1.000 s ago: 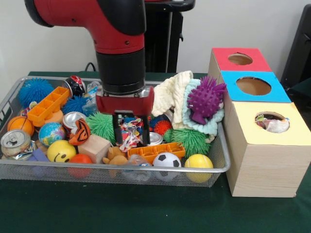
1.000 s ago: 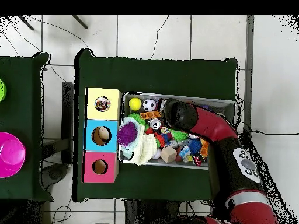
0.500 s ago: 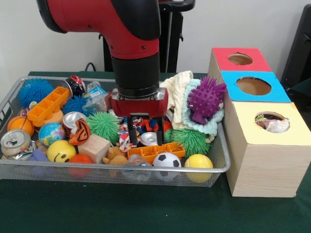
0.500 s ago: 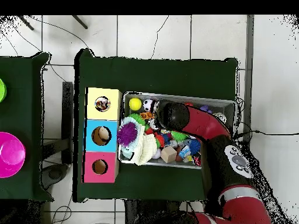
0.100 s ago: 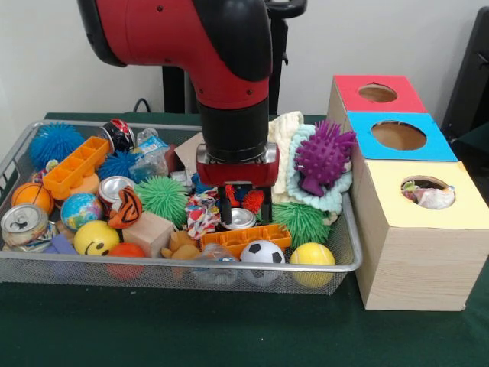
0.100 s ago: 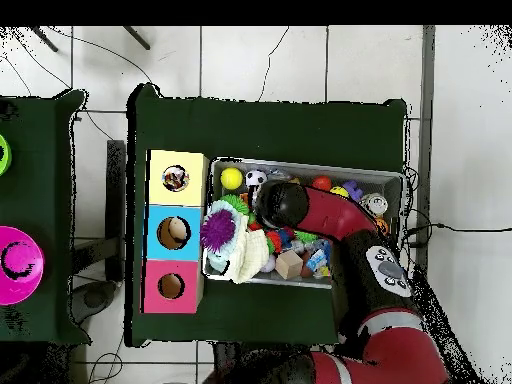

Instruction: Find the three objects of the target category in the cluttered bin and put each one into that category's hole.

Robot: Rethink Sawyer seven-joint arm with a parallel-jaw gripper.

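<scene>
My gripper (image 5: 244, 208) hangs low in the wire bin (image 5: 345, 252), open, with one finger on each side of a small silver can (image 5: 242, 219) that lies among the toys. I cannot tell whether the fingers touch it. Other cans lie at the bin's left: a crushed silver one (image 5: 23, 224), one with a red rim (image 5: 114, 187) and a black and red one (image 5: 119, 134). Right of the bin stand three boxes with round holes: red (image 5: 377, 93), blue (image 5: 399, 136) and yellow (image 5: 426, 193). In the overhead view the arm (image 6: 300, 205) hides the gripper.
The bin is packed with balls, spiky green and blue toys, orange trays (image 5: 244, 238), a wooden block (image 5: 147, 233) and a knotted rope toy (image 5: 202, 214). A purple spiky toy (image 5: 322, 157) sits on cloth at the bin's right end. Something crumpled shows in the yellow box's hole.
The arm has travelled to the right along the bin, away from the rope toy, and its open fingers now stand around the silver can.
</scene>
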